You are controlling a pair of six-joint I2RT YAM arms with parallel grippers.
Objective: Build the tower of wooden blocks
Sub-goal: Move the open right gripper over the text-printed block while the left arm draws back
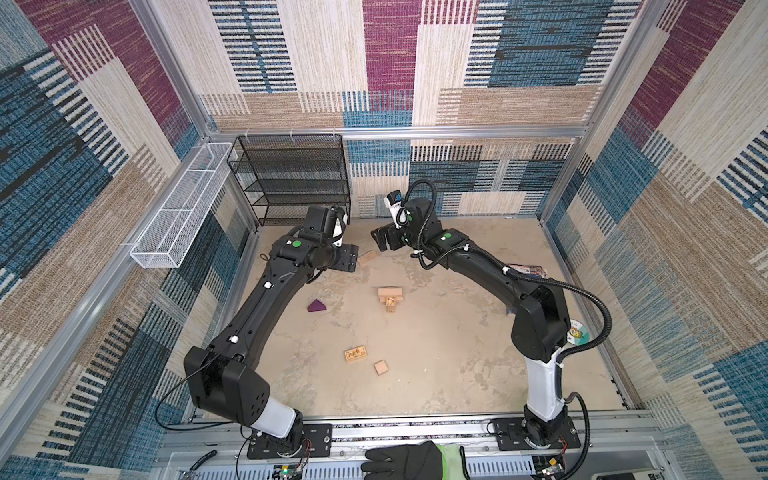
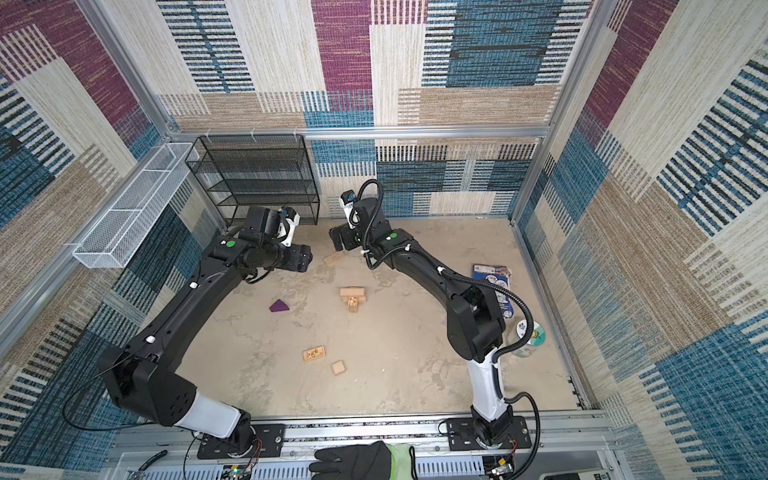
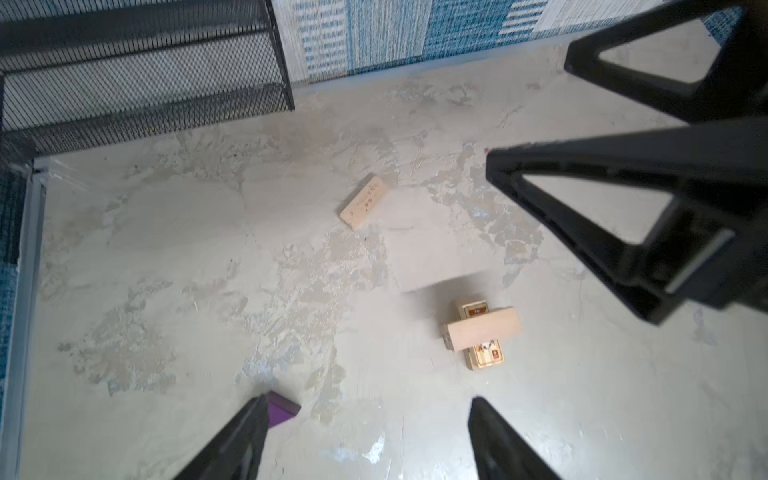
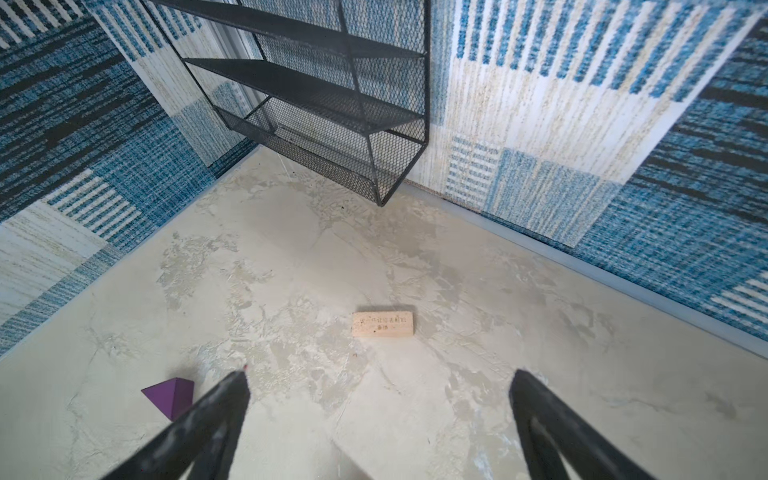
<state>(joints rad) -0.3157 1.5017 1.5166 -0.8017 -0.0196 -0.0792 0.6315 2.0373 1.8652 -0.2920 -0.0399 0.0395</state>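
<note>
**Now, a short tower mid-table, both claws wide and empty**

The tower point(image 1: 390, 296) stands near the middle of the table point(image 1: 436, 353) in both top views. A plain pale brick lies crosswise on top of a brick with dark-orange print. The left wrist view shows that cross clearly point(image 3: 482, 332), with the end of another block peeking out below; how many layers there are cannot be told.

And the loose pieces! The purple wedge point(image 1: 316, 306) lies flat on the table to the left of the tower, well apart from it. A lone brick point(image 1: 367, 257) rests beyond the tower, towards the back wall, between the two claws. Nearer the front, a printed brick point(image 1: 355, 353) and the cube point(image 1: 381, 367) lie just beside each other, not touching.

The left gripper point(image 1: 353, 258) hovers above the table with its jaws spread and nothing between them. The right gripper point(image 1: 380, 242) faces it from across the gap, jaws flung wide and empty too; its wrist view looks slantwise at the lone brick point(image 4: 382, 324) between the fingertips point(image 4: 237, 384).

Out at the edges, a black mesh shelf point(image 1: 291, 178) fills the back left corner and a white wire basket point(image 1: 178, 208) hangs on the left wall. A blue booklet point(image 2: 492, 278) and a jar point(image 2: 530, 332) sit by the right wall. An empty glove point(image 1: 411, 461) rests at the front rail.
</note>
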